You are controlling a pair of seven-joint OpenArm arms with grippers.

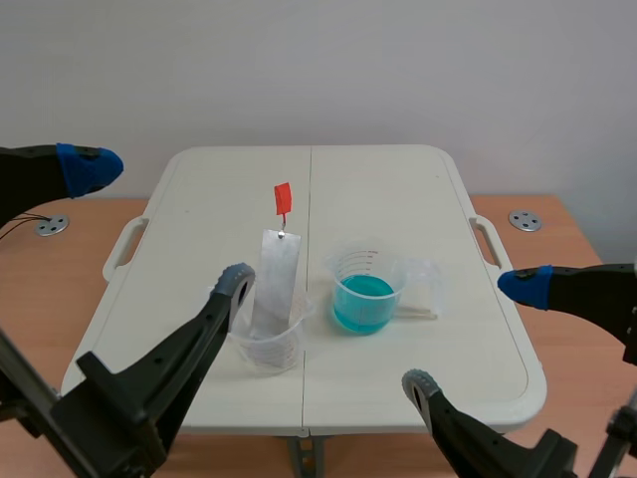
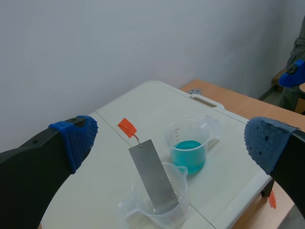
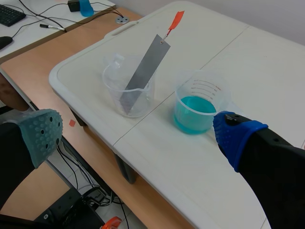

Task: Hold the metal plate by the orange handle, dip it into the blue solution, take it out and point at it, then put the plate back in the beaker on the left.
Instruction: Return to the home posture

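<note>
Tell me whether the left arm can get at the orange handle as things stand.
Probably yes. The left gripper is open, and the orange handle sticks up free atop the metal plate, above the rim of the left beaker, nothing beside it. The blue solution beaker stands apart to one side.

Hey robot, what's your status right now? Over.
Left end effector and right end effector open, empty. Plate leaning in left beaker, untouched. Path to handle clear.
</note>
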